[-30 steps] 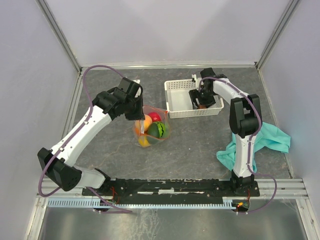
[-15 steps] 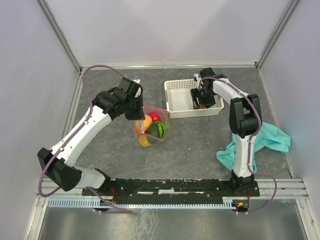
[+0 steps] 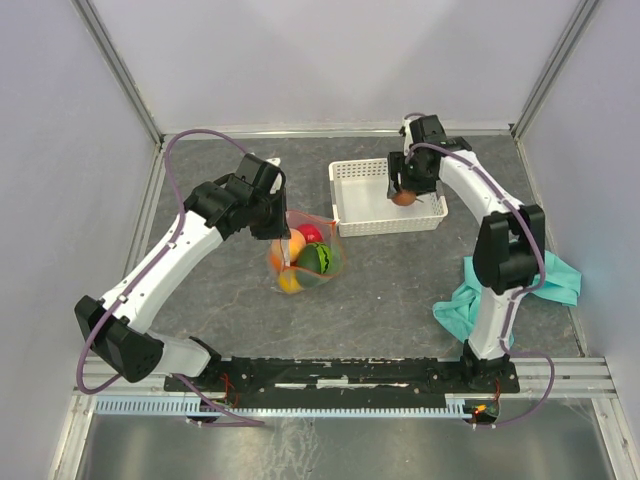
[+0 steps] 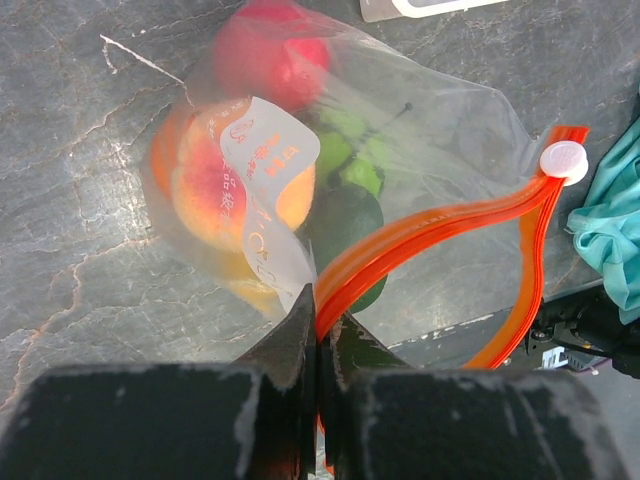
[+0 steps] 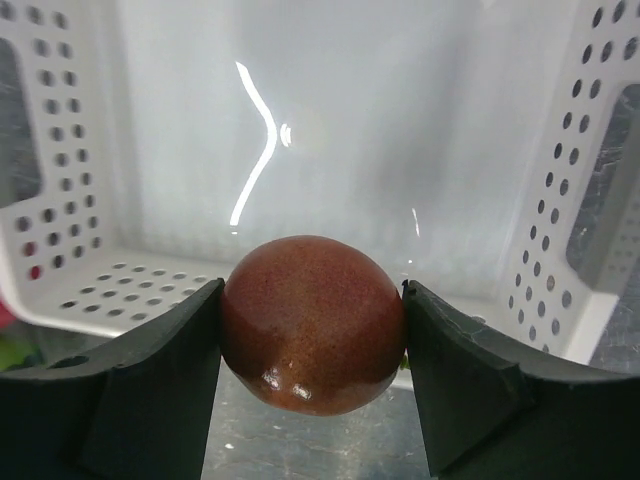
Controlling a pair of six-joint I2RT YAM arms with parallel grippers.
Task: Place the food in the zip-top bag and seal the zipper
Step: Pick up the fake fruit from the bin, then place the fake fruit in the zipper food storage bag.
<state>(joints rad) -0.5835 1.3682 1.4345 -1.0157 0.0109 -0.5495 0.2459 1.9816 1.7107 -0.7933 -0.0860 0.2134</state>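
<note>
Clamps brown fruit (image 5: 312,320) in right gripper (image 5: 312,345) above basket (image 5: 60,200). Pinches bag's (image 4: 440,150) zipper (image 4: 430,235) between closed left gripper's (image 4: 320,340) jaws.

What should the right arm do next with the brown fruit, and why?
Probably carry the brown fruit left toward the zip-top bag: the right jaws grip it above the white basket, and the left jaws pinch the zipper, holding the mouth open.
</note>
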